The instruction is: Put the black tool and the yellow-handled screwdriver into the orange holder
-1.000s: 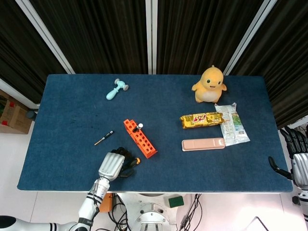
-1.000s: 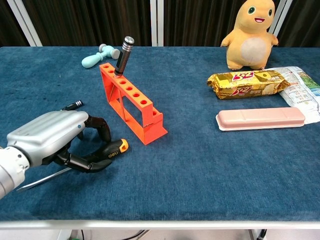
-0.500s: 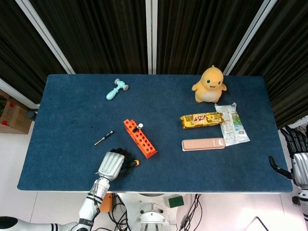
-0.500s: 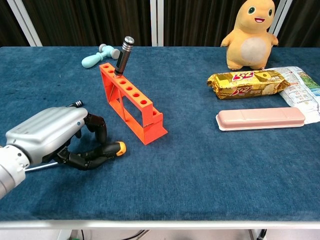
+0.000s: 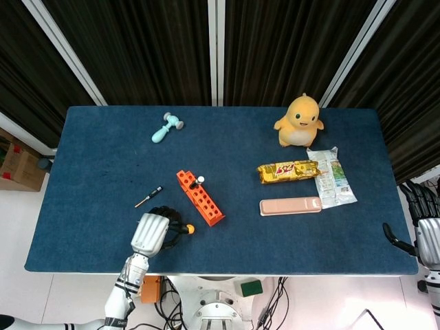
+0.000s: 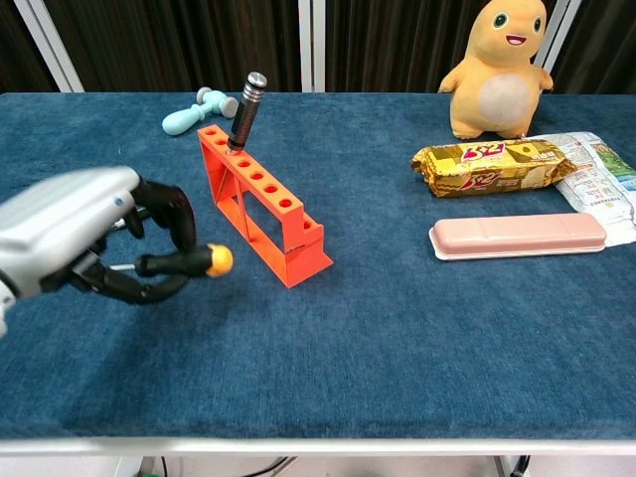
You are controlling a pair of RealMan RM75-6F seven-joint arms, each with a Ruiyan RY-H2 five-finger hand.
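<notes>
Near the table's front edge, the silver left hand (image 6: 70,231) grips the yellow-handled screwdriver (image 6: 189,261) above open blue cloth beside the orange plastic holder (image 6: 260,203), which holds the upright black tool (image 6: 246,107), while the right hand (image 5: 425,237) hangs off the table's right edge, fingers apart.

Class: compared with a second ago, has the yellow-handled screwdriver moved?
Yes. The left robot hand has lifted the screwdriver off the table, up level with the orange holder.

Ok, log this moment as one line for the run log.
left robot hand: holds yellow-handled screwdriver off table | black tool: in orange holder | right robot hand: idle, table edge
</notes>
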